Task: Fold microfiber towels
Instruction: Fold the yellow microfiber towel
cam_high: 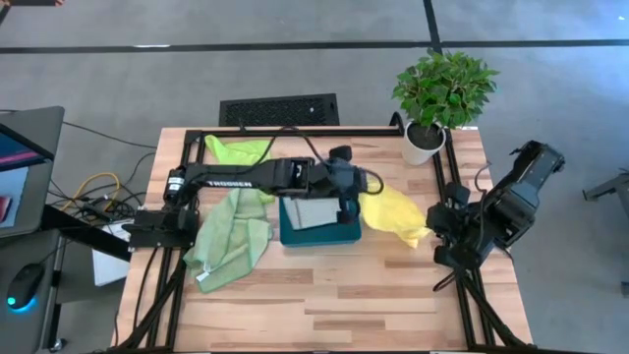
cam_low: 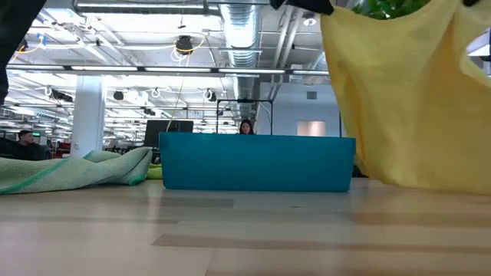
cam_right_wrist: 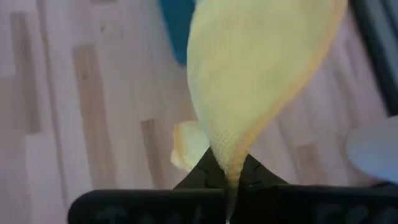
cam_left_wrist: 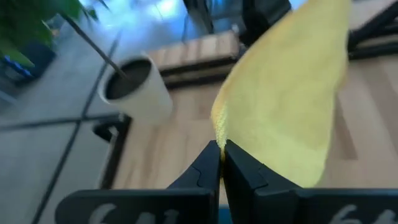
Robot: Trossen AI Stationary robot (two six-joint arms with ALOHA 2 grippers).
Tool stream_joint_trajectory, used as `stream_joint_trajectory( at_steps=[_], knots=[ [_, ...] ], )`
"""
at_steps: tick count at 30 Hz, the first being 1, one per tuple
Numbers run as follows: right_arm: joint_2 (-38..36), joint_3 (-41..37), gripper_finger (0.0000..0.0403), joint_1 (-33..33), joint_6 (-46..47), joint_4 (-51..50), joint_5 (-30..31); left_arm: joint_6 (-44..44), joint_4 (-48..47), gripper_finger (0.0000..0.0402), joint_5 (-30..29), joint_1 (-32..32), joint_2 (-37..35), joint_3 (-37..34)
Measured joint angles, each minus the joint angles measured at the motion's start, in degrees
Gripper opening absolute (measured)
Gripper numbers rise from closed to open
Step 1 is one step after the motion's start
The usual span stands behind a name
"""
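On the table (cam_high: 324,305), the pale sage green towel (cam_high: 231,241) lies crumpled at the left, with the lime green towel (cam_high: 236,149) behind it. The teal tray (cam_high: 319,234) holds the light grey towel (cam_high: 313,211). Above its right side, the left gripper (cam_left_wrist: 221,152) has its fingers pinched on the yellow towel (cam_high: 393,216), which stretches rightward to the right gripper (cam_right_wrist: 229,168), fingers likewise clamped on its corner, near the potted plant (cam_high: 440,93).

Dark arms (cam_high: 246,177) — white "TROSSEN" lettering
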Motion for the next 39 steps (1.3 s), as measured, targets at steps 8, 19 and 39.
stream_joint_trajectory(
  at_steps=[8,19,39],
  knots=[
    [0.0,0.0,0.0008,0.0,1.0,0.0,5.2,9.5,1.9,0.0000,0.1,0.8,-0.1,0.0],
    [0.2,0.0,0.0007,-0.9,3.1,0.0,5.3,3.2,-16.0,0.0000,15.4,-3.3,-0.7,0.0],
    [0.2,0.0,0.0008,-3.5,3.5,0.0,6.7,-1.9,-16.5,0.0000,24.3,-7.7,-0.6,-0.3]
  ],
)
